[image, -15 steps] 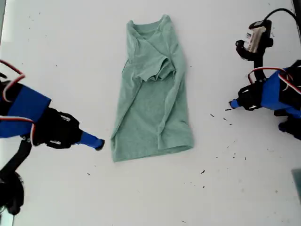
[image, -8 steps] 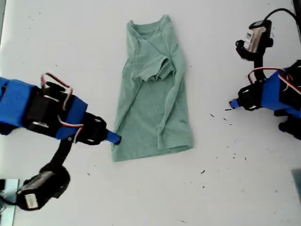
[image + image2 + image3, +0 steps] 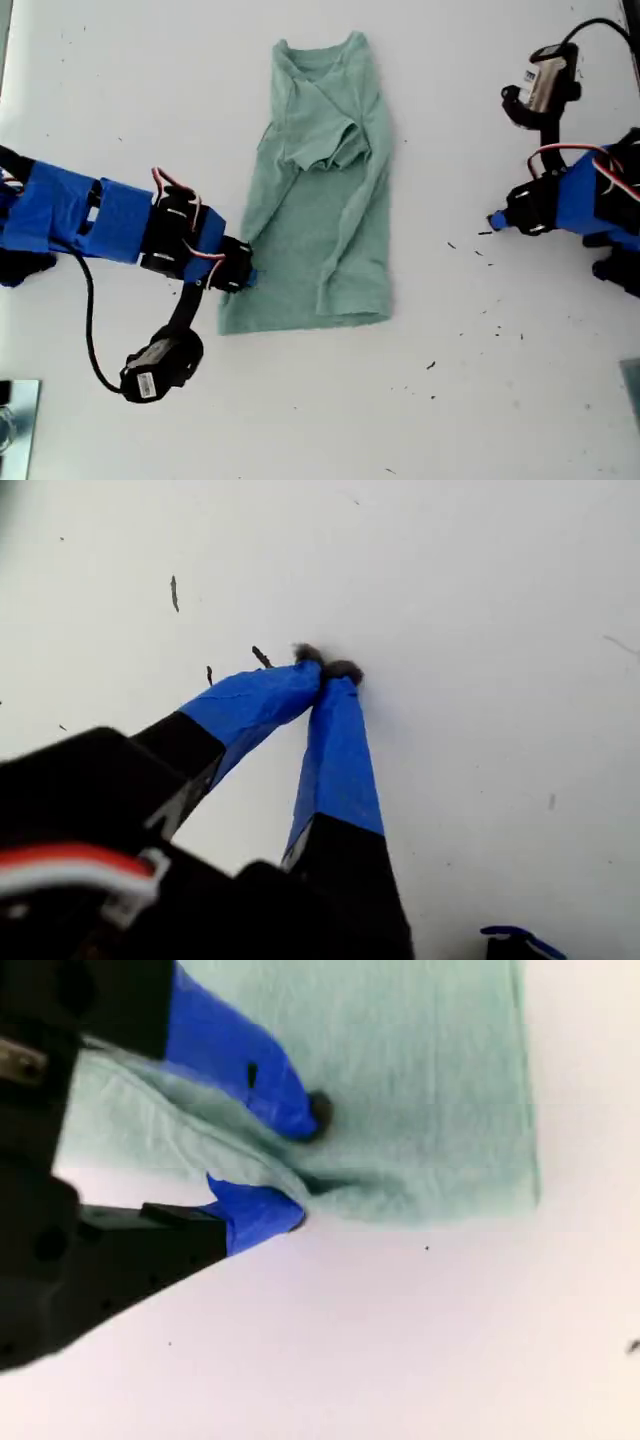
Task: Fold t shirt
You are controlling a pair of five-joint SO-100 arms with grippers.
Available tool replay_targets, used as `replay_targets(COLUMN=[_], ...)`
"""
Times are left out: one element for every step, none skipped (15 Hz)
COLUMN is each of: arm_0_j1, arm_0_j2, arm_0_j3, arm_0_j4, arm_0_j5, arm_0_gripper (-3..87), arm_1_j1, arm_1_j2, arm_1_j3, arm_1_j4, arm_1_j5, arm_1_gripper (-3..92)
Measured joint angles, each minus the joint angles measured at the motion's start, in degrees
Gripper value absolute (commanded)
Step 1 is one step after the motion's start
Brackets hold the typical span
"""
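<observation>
The pale green t shirt [image 3: 320,200] lies lengthwise on the white table [image 3: 480,400], collar at the far end, with one sleeve folded over its chest. In the exterior view my second gripper [image 3: 245,275] comes in from the left at the shirt's lower side edge. The second wrist view has one blue finger [image 3: 270,1080] pressing on top of the t shirt [image 3: 420,1080] and the other at its edge, with a ridge of cloth pinched in my second gripper [image 3: 305,1165]. My first gripper [image 3: 495,220] is shut and empty at the exterior view's right, its tips [image 3: 328,670] meeting over bare table.
Small dark specks [image 3: 432,366] dot the table between the shirt and the first arm. A grey object [image 3: 15,420] shows at the exterior view's bottom left corner. The second arm's camera and cable [image 3: 155,370] hang below its wrist.
The second arm reached in from the exterior view's left and closed on the shirt's lower side edge. The hem has shifted left and bunched there. The first arm has not moved.
</observation>
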Motion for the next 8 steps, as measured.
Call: replay_targets(arm_0_j1=[-0.4,-1.2,-2.3,-3.4,-4.5,-5.2,-5.3,-5.3], arm_0_j2=[5.7,12.0,18.6,23.2,25.9,26.9,27.2,26.7], arm_0_j3=[4.7,7.5,8.0,8.2,9.0,9.1,9.0,8.2], arm_0_j4=[1.4,3.7,6.0,9.0,10.5,10.7,10.7,10.6], arm_0_j5=[-1.7,-2.9,-3.3,-3.3,-3.3,-3.3,-3.3,-2.9], arm_0_gripper=[-0.1,-0.1,-0.1,-0.1,-0.1,-0.1,-0.1,-0.1], arm_1_j1=[0.0,0.0,-0.1,-0.1,-0.1,-0.2,-0.2,-0.2], arm_1_j2=[0.3,0.7,1.1,1.3,1.8,2.1,2.4,2.6], arm_1_j3=[0.1,0.4,0.6,0.7,1.0,1.1,1.2,1.4], arm_1_j4=[0.0,0.0,0.0,0.0,0.0,0.0,0.0,0.0], arm_1_j5=[0.0,0.0,0.0,0.0,0.0,0.0,0.0,0.0], arm_1_gripper=[1.0,1.0,1.0,1.0,1.0,1.0,1.0,1.0])
